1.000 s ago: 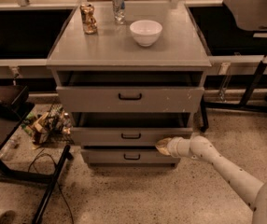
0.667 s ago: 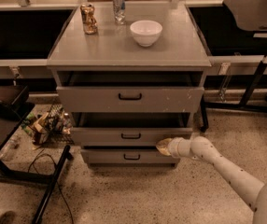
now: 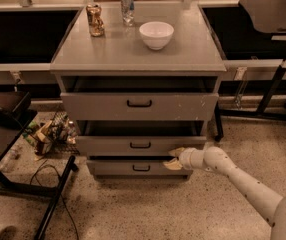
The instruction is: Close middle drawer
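"under the desk (image 3: pixel 193 51), which one is the middle drawer (image 3: pixel 108 145)?"

"the one straight below the top drawer (image 3: pixel 98 106) and above the bottom drawer (image 3: pixel 110 168), pulled out partway."

"and the hand (image 3: pixel 175 158)?"

"at the middle drawer's right end, low against its front panel, fingers spread, holding nothing."

"how will it handle?"

"my guess is stiff metal, fairly heavy, sliding on runners. no grip needed. a flat push on the front should do, though nearer the black handle (image 3: pixel 140 145) it's less likely to skew."
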You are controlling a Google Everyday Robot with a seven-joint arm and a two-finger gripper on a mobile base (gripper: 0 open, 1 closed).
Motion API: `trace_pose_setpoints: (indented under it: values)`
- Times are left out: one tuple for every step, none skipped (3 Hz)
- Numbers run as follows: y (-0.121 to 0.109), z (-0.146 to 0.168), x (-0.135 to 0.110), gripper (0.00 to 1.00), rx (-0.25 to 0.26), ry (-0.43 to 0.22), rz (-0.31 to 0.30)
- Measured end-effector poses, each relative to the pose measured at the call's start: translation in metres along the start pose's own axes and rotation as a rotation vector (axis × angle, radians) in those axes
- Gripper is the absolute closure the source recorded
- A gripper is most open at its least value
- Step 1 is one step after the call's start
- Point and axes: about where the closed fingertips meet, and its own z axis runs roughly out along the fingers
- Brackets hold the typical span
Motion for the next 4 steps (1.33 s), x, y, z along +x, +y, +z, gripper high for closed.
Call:
trace_pose_setpoints:
  values:
    - [0.0, 0.0, 0.0, 0.0, 0.0, 0.0, 0.0]
    - [0.0001, 0.0001, 0.0, 0.0, 0.0, 0.0, 0.0]
    - [0.0001, 0.0, 0.0, 0.18, 0.0, 0.0, 0.0]
    - [0.002, -0.0012, 0.0006, 0.42, 0.0, 0.0, 0.0]
